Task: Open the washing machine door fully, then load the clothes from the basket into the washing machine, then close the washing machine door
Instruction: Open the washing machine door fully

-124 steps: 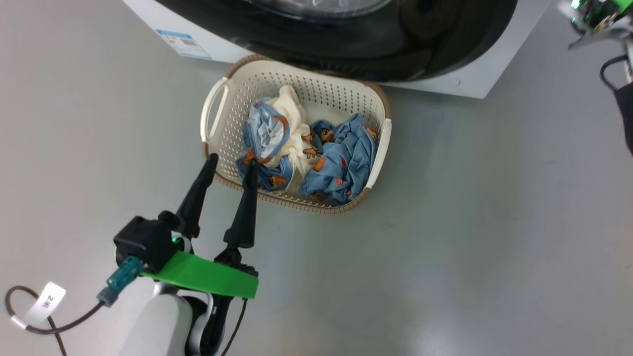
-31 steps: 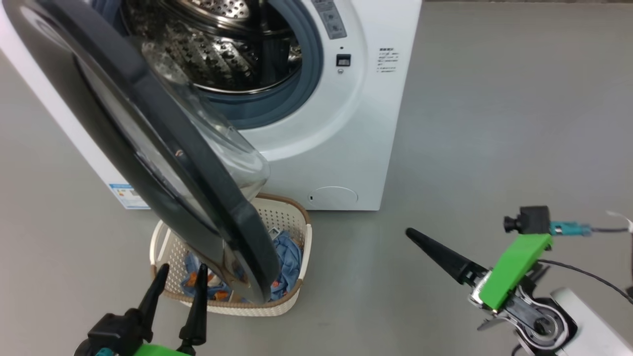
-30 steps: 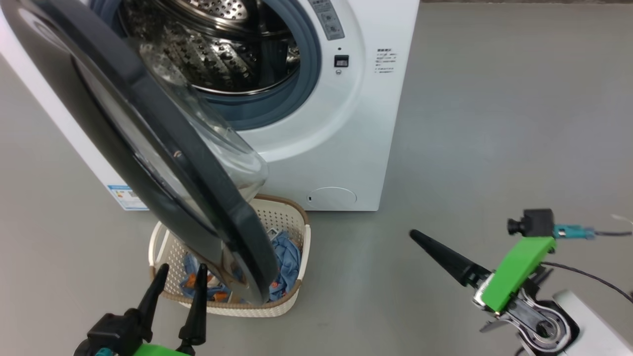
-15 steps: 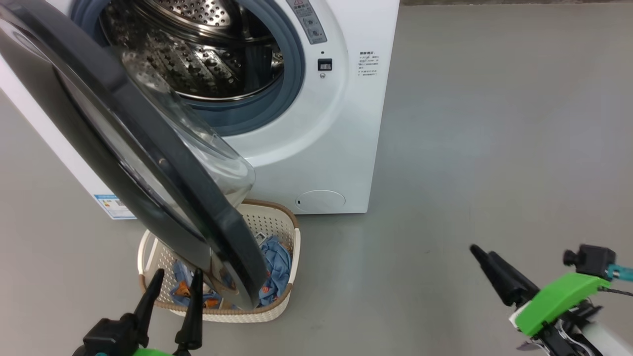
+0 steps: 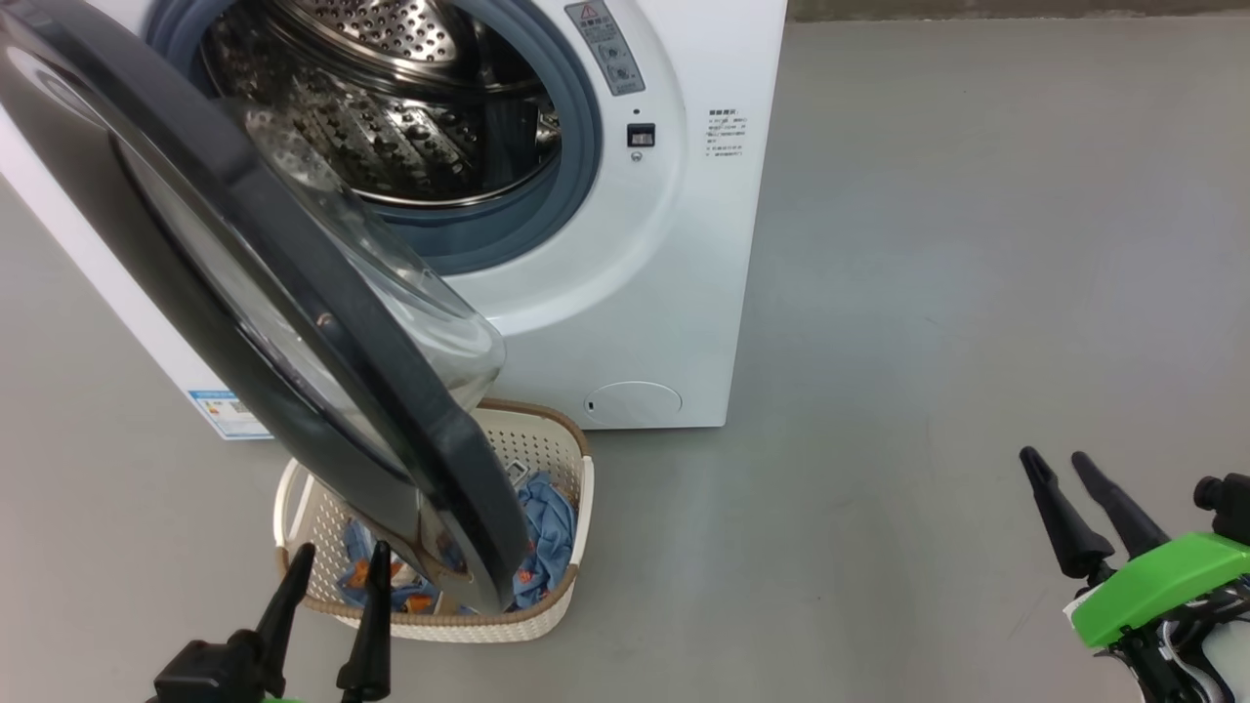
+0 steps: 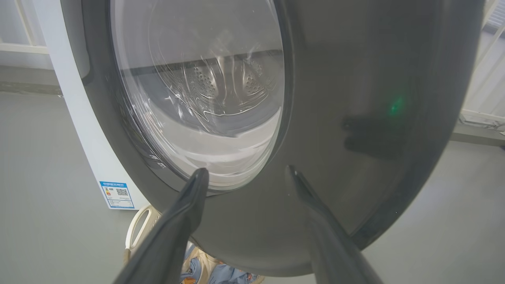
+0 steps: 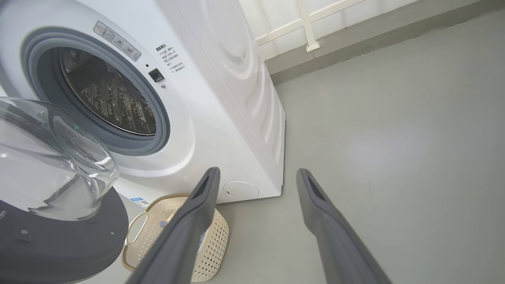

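Left gripper (image 5: 342,553): two dark fingers spread apart, holding nothing, tips close before the black outer face of the washing machine door (image 5: 371,371); contact cannot be told. Door stands swung out at an angle. Basket (image 5: 488,625): on the floor (image 5: 928,293) just ahead of these fingers, under the door's lower edge, with the clothes (image 5: 547,513) inside, partly hidden by the door. Washing machine (image 5: 625,293): beyond the door, steel drum (image 5: 391,127) exposed. Right gripper (image 5: 1053,457): fingers likewise parted, empty, over bare floor, the machine well apart, ahead and to its left
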### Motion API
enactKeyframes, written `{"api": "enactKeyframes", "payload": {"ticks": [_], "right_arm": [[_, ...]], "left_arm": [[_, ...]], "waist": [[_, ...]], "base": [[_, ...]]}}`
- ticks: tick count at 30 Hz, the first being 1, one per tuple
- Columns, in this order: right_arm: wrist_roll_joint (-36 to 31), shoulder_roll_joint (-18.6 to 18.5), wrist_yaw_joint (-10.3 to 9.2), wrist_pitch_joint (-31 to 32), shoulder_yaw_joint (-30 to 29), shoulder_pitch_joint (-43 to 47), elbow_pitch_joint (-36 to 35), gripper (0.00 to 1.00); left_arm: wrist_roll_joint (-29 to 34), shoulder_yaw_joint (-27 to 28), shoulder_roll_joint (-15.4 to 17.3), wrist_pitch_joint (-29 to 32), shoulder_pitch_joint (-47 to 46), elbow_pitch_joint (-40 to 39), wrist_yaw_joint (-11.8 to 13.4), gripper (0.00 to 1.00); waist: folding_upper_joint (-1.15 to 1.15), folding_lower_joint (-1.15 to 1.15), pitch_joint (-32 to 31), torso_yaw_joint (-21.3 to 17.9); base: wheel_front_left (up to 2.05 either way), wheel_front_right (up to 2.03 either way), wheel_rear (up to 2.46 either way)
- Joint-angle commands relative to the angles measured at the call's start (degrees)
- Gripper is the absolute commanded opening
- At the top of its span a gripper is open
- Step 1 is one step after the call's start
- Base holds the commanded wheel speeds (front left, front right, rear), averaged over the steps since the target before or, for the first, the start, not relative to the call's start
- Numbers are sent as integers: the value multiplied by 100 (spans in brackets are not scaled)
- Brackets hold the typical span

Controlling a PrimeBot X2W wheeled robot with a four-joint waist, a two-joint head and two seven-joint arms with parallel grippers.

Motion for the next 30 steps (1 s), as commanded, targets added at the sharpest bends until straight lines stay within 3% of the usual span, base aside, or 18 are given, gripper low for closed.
{"api": "enactKeyframes", "payload": {"ticks": [1,8,16,30], "right_arm": [[-414,8,10,-68,-226,204,-145,100],[-1793,504,10,-69,-1369,664,-612,100],[-2623,806,10,-69,-1938,1048,-1097,100],[-3298,1048,10,-70,-2027,1446,-935,100]], "left_arm": [[-15,216,92,-37,-100,-136,-14,100],[-15,227,106,-37,-110,-128,-14,100],[-10,239,100,-37,-156,-148,-14,100],[-20,296,39,-37,-233,-76,-14,100]], "waist": [[0,0,2,10],[0,0,3,23],[0,0,26,38],[0,0,71,50]], "base": [[0,0,0],[0,0,0],[0,0,0],[0,0,0]]}}
